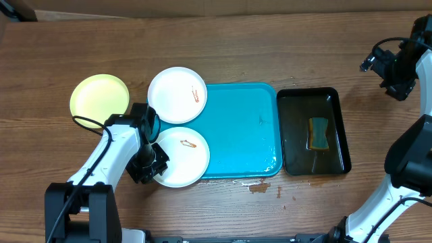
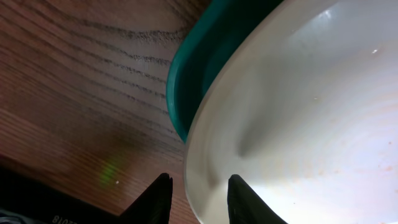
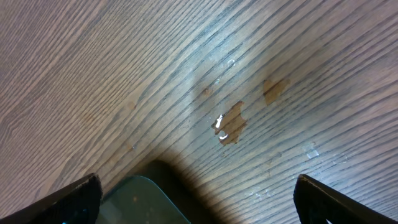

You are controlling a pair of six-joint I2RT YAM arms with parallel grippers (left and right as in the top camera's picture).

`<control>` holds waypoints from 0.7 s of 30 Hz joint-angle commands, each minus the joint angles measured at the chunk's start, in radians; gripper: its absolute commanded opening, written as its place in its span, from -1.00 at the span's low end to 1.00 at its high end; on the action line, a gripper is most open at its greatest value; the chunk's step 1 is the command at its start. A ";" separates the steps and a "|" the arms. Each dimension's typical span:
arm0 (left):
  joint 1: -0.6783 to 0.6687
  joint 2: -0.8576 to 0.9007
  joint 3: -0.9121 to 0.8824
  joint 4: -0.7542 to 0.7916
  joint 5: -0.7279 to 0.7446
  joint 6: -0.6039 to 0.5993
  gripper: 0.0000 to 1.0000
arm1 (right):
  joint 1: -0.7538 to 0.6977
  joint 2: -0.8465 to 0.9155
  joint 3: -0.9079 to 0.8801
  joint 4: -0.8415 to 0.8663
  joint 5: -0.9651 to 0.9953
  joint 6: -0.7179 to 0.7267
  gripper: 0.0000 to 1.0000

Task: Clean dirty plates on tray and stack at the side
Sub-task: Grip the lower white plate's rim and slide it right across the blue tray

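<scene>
Our left tool [image 2: 200,182] stands narrowly parted astride the rim of the white plate [image 2: 298,112], one finger over it, not clamped. That plate overhangs the tray [image 2: 193,68] edge just ahead. Our right tool [image 3: 198,183] gapes wide and empty above the bench [image 3: 124,74], well apart from that plate.

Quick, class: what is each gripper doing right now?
Left gripper: partly open, fingers either side of the nearer round white plate at its rim, not clamped.
Right gripper: wide open, empty.
</scene>
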 commanded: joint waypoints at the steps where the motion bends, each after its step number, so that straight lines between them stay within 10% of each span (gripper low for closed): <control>1: 0.006 -0.016 -0.021 0.009 -0.027 0.012 -0.38 | 0.000 -0.027 0.013 0.003 -0.005 0.005 1.00; 21: 0.004 -0.016 -0.028 0.024 0.048 0.095 -0.92 | 0.000 -0.027 0.013 0.003 -0.005 0.005 1.00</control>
